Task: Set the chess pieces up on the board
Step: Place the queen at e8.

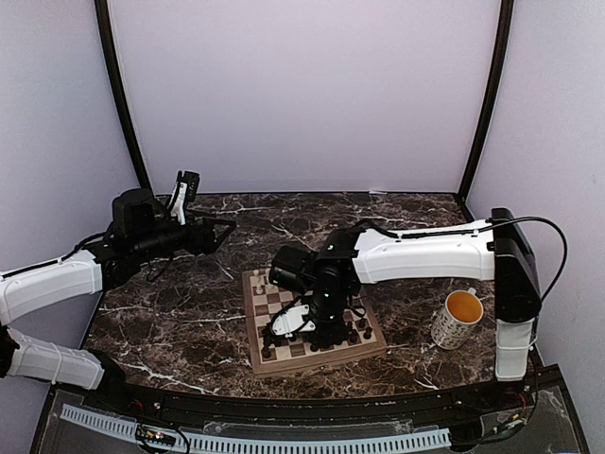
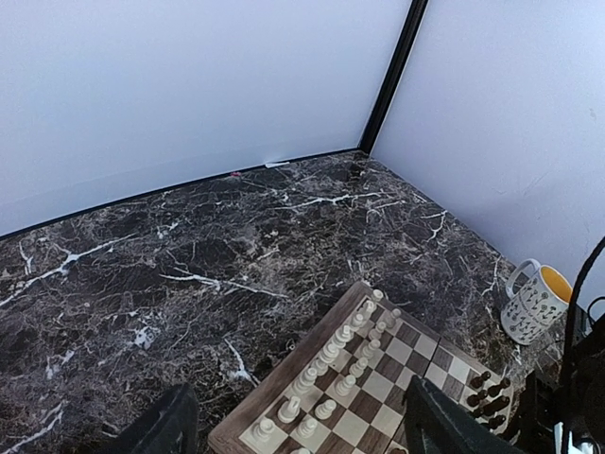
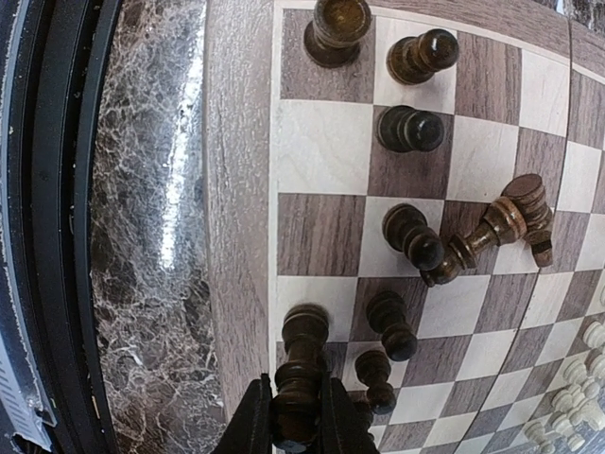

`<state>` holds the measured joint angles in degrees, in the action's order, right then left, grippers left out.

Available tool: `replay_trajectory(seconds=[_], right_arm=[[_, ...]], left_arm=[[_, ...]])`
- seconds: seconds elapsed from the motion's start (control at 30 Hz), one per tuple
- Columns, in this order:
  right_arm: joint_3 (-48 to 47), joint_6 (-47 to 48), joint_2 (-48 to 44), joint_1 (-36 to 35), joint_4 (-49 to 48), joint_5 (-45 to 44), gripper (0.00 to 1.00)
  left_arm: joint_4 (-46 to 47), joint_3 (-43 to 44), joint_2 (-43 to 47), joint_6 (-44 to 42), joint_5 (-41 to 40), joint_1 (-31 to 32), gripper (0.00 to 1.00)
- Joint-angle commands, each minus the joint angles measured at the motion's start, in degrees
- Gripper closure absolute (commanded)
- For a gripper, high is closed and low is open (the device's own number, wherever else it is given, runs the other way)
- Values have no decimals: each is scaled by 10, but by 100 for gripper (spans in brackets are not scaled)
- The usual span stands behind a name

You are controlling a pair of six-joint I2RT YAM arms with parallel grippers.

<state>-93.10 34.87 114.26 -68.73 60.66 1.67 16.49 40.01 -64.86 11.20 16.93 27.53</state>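
Right wrist view: the right end effector [image 3: 295, 416] is clamped on a tall dark chess piece [image 3: 301, 364], which stands upright on an edge square of the board [image 3: 236, 189]. The board lies on the marbled worktop [image 3: 142, 236]. A short dark piece [image 3: 375, 376] stands just beside one finger, and a toppled dark piece [image 3: 492, 227] lies further in. The left end effector [image 1: 217, 236] hangs spread wide and empty, well off the board. Likely risk: when the right one lets go or lifts away, a finger clips the short dark piece and tips it.
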Motion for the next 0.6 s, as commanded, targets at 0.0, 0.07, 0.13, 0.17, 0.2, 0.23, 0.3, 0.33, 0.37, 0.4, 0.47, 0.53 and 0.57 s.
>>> replay_trajectory(seconds=[0.0, 0.07, 0.13, 0.17, 0.2, 0.23, 0.3, 0.33, 0.37, 0.4, 0.47, 0.53, 0.57], right_arm=[[-2, -2, 9, -11, -2, 4, 87], [-2, -4, 10, -12, -6, 0, 84], [-3, -5, 9, -12, -9, 0, 82], [-4, -5, 9, -13, -8, 1, 81], [-5, -6, 9, -13, -9, 1, 80], [-6, -5, 8, -14, -9, 0, 80], [-7, -7, 7, -14, -10, -1, 77], [-7, -7, 6, -14, -10, -2, 75], [-7, -7, 4, -14, -11, -3, 74], [-7, -7, 4, -14, -11, -4, 73], [-7, -8, 1, -14, -10, -5, 71], [-10, -8, -4, -13, -8, -6, 70], [-12, -8, -6, -14, -6, -7, 69]], left_arm=[[1, -5, 0, 6, 11, -2, 23], [1, -5, 0, 6, 13, -2, 23], [0, -5, -1, 7, 14, -1, 23], [0, -5, -1, 7, 14, -1, 23], [0, -5, -2, 7, 15, -2, 23], [0, -5, -2, 7, 16, -2, 23], [0, -5, -2, 8, 17, -1, 23], [0, -5, -2, 8, 17, -2, 23], [0, -4, -3, 8, 18, -2, 23], [-1, -4, -3, 8, 19, -2, 23], [0, -4, -4, 8, 20, -1, 23], [-1, -4, -5, 8, 22, -1, 23], [-1, -4, -6, 8, 22, -2, 23]])
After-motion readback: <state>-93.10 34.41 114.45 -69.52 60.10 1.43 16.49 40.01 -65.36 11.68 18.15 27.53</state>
